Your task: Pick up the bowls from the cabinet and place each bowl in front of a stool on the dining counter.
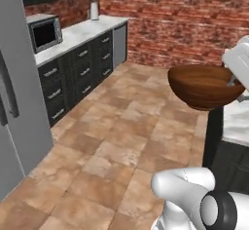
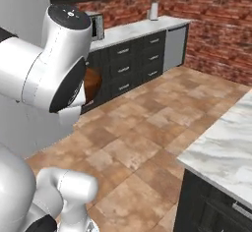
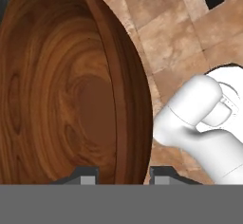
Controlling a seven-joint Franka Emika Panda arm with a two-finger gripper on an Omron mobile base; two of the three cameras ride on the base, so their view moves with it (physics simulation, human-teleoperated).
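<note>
Hand [image 3: 118,174] grips the wood bowl [image 3: 71,85] by its rim, one finger on each side of the wall; bowl rises toward 12 o'clock, held above the floor [image 1: 121,126], beside the counter [image 2: 226,152].

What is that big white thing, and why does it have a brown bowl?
The white thing is a robot arm on a base that can drive around a pretend kitchen. Two pictures come from cameras on its base, looking forward from the left and right. The third comes from a camera on its hand. Its gripper, two small fingers, is pinching the rim of a wooden bowl and holding it up above the tiled floor. The white marble dining counter is beside it, on its right.
</note>
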